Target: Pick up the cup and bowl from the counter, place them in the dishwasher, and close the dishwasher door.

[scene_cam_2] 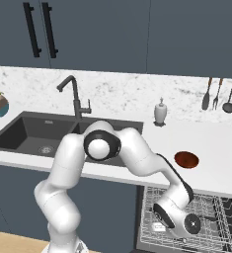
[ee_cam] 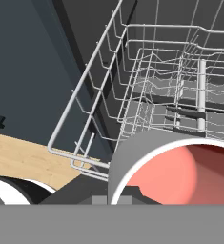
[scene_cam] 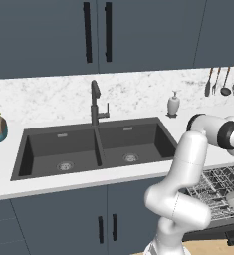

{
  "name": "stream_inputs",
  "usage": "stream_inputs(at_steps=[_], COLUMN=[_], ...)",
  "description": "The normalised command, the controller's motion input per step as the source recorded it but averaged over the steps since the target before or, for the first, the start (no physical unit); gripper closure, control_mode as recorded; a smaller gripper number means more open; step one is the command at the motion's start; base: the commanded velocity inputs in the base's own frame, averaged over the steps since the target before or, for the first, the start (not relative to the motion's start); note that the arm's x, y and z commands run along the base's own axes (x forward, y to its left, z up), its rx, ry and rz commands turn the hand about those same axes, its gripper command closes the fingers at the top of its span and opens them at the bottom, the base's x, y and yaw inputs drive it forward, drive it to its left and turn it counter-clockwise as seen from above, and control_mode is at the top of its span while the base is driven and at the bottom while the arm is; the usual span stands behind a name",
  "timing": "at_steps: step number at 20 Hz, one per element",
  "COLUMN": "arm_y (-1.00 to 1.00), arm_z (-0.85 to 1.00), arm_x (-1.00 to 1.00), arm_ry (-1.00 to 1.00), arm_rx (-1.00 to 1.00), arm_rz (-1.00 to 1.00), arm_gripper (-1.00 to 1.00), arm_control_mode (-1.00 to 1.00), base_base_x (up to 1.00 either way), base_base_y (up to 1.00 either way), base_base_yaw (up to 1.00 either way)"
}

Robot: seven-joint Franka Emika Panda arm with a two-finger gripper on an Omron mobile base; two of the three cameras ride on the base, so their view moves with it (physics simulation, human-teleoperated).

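arm [scene_cam_2: 137,158] bent low | cup [ee_cam: 173,169] over dishwasher [scene_cam_2: 206,222] rack

Ahead of my claw: the cup [ee_cam: 173,171] sits right at my fingertips, blocking the near view.
Rack: grey wires of the dishwasher [ee_cam: 180,95] rack hem me in ahead and to the right.
Counter [scene_cam_2: 211,148]: open white top around the bowl [scene_cam_2: 186,159]; the soap dispenser [scene_cam_2: 160,111] stands well behind it.
Sink [scene_cam: 88,147]: faucet [scene_cam: 95,102] rises at its back.
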Motion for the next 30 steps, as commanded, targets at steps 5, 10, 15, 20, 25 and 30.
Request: stream_inputs(at_steps=[5,10,15,20,25,30], arm_y=[0.00,0.00,0.00,0.00,0.00,0.00], arm_z=[0.00,0.31,0.29,-0.03,-0.40,-0.53], arm_x=[0.00,0.00,0.30,0.83,0.76,0.46], arm_ry=[0.00,0.00,0.00,0.02,0.13,0.17], arm_rx=[0.00,0.01,0.01,0.00,0.00,-0.01], arm_rz=[0.00,0.00,0.00,-0.01,0.00,0.00], arm_gripper=[1.00,1.00,1.00,1.00,1.00,1.00], arm_control_mode=[-1.00,-1.00,-1.00,-1.00,-1.00,-1.00], base_base_x=[0.00,0.00,0.00,0.00,0.00,0.00], base_base_y=[0.00,0.00,0.00,0.00,0.00,0.00], base_base_yaw=[0.00,0.00,0.00,0.00,0.00,0.00])
